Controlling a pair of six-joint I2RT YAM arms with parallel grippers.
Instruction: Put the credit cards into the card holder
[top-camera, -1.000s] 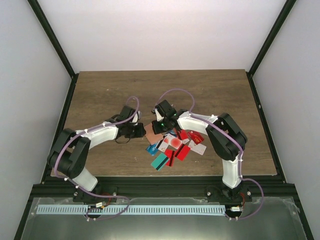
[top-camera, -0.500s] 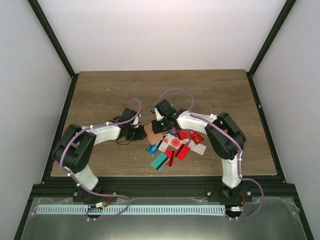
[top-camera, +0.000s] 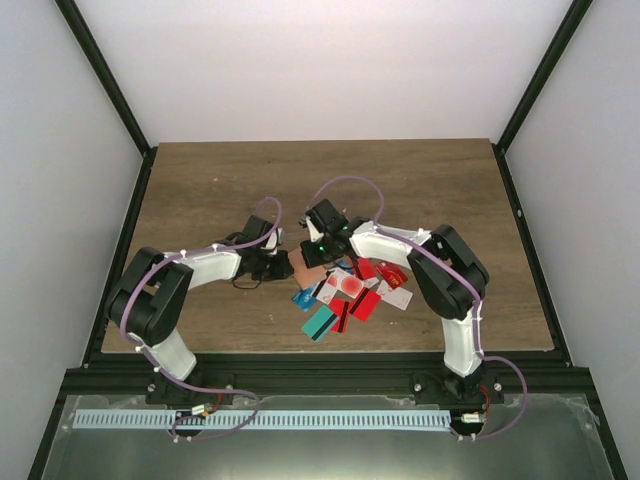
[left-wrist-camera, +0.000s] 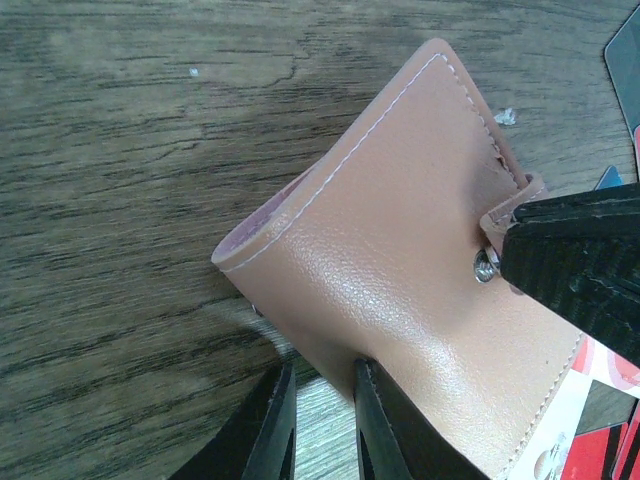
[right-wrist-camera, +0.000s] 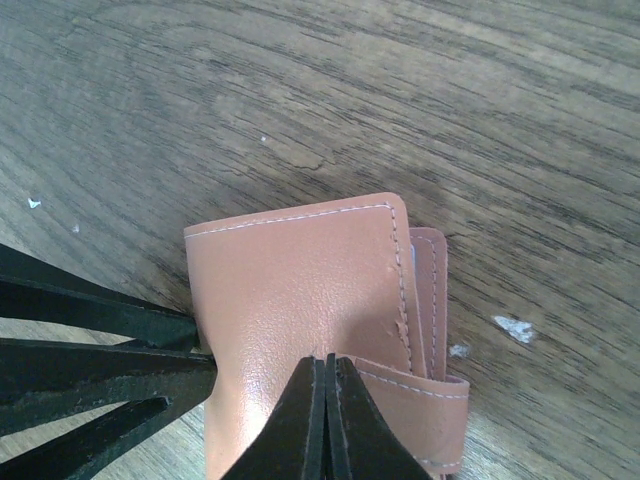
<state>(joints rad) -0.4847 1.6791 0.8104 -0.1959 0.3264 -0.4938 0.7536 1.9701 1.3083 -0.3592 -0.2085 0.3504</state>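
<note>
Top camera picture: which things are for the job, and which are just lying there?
For the job:
card holder
credit cards
left gripper
right gripper

Just there:
wooden table
white specks
purple cables

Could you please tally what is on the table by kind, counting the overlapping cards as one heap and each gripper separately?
card holder: 1
heap of credit cards: 1
grippers: 2, the left gripper and the right gripper
Total: 4
</note>
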